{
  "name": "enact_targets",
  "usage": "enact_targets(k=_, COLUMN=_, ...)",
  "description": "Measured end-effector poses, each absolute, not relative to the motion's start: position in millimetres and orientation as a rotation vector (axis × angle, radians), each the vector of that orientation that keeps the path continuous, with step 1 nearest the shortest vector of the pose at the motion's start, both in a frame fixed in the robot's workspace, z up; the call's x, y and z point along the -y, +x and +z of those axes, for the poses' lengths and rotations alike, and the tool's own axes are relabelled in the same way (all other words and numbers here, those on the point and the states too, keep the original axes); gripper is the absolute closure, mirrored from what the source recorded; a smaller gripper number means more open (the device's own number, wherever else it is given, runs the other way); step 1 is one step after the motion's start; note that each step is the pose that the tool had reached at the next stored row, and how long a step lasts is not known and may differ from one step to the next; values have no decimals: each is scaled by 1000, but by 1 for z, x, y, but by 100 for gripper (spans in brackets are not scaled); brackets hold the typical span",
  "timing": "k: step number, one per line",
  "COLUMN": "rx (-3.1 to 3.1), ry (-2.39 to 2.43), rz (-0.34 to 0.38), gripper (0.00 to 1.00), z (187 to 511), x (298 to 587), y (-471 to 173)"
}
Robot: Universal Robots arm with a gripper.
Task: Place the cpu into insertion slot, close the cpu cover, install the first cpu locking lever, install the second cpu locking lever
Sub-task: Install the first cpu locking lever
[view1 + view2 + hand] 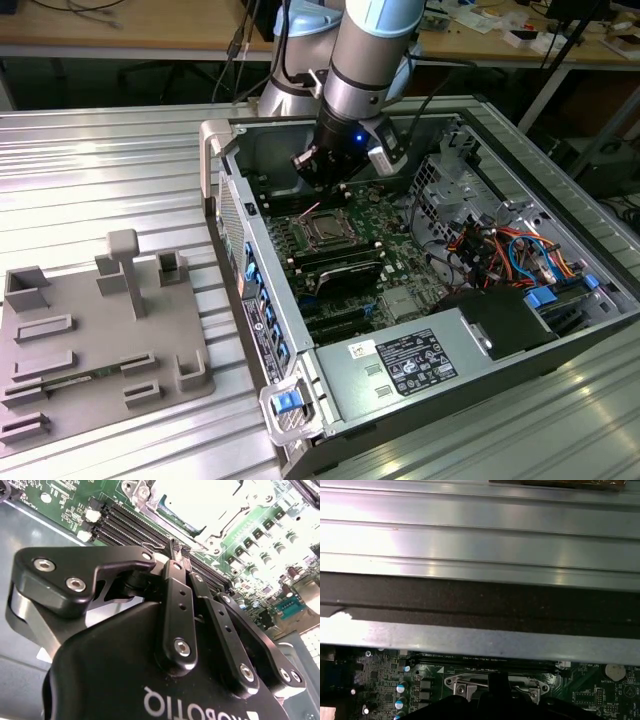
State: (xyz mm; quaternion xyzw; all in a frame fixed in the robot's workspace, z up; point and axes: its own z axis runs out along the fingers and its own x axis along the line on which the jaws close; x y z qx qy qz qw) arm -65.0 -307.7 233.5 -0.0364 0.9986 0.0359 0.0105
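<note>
In the exterior view my gripper (325, 187) hangs inside the open computer case, just behind the insertion slot (325, 232) on the green motherboard. The cpu (200, 502) lies flat in the slot, its metal top glaring bright. The silver cpu cover (311, 228) lies down as a frame around it. In the second wrist view the black fingers (172, 580) meet at their tips, so the gripper (175, 545) is shut, and I see nothing held between them. A thin locking lever (309, 210) slants up beside the slot, close under the gripper. The first wrist view has the cover's metal edge (465, 682).
The case wall (255, 270) and a drive cage with bundled cables (500, 250) flank the motherboard. Long black memory slots (135, 525) run beside the socket. A grey fixture plate (90, 340) with posts lies on the ribbed metal table at the exterior view's left.
</note>
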Motion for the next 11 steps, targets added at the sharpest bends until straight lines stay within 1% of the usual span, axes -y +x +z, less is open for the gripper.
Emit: enact_targets(k=11, rx=-3116, ry=-155, rz=107, gripper=89, z=229, x=306, y=-59)
